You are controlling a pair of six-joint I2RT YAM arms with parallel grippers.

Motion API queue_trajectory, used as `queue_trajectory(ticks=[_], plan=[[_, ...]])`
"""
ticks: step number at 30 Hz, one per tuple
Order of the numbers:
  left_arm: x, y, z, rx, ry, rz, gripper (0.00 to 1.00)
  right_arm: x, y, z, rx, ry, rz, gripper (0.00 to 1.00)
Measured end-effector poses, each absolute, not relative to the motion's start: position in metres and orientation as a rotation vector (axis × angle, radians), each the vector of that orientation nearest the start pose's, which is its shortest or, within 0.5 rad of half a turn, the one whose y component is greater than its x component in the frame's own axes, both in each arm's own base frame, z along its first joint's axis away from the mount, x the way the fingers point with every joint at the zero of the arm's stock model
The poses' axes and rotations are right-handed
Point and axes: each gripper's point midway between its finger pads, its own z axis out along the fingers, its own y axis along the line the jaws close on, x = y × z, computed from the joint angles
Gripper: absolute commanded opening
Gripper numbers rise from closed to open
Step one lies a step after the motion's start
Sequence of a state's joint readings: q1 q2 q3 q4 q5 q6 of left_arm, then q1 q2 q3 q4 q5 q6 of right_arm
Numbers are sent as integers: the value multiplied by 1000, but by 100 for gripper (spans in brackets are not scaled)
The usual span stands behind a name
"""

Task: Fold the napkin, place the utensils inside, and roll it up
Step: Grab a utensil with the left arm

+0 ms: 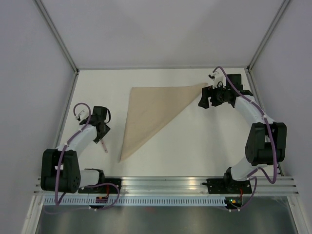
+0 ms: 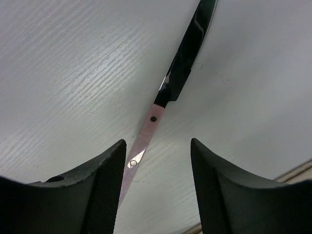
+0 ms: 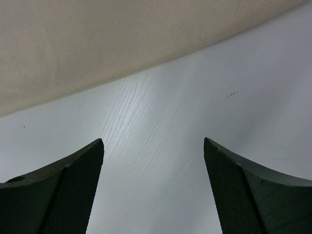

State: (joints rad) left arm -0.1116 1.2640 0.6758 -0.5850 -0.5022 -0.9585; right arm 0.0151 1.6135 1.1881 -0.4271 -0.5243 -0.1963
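Observation:
The tan napkin [image 1: 151, 114] lies folded into a triangle in the middle of the table, one long point toward the near edge. Its edge fills the top of the right wrist view [image 3: 122, 39]. One utensil, a knife [image 1: 105, 145] with a pale pinkish handle, lies left of the napkin. In the left wrist view the knife [image 2: 168, 90] shows a dark reflective blade. My left gripper [image 1: 103, 135] [image 2: 157, 141] is open just above the knife's handle, which lies by the left finger [image 2: 105, 185]. My right gripper [image 1: 204, 100] [image 3: 153, 140] is open and empty beside the napkin's right corner. No other utensil shows.
The white table [image 1: 195, 146] is bounded by grey side walls and a metal frame [image 1: 63, 53]. An aluminium rail [image 1: 161, 184] carrying both arm bases runs along the near edge.

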Motion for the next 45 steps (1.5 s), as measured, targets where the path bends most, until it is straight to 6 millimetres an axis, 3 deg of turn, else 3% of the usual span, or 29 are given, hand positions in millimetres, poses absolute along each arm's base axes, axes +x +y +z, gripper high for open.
queue_trajectory(ticks=[9,22,39,41,45], plan=[[260,23,22,-1054,2422,249,44,395,69,123,-425,2313,551,86],[274,29,22,-1026,2461,243,47,392,56,121,-398,2322,545,86],[261,36,17,-1048,2523,251,50,390,55,121,-392,2321,560,86],[260,35,15,-1039,2540,250,48,389,54,120,-389,2325,561,86],[266,32,13,-1021,2562,231,33,387,54,118,-385,2330,566,86]])
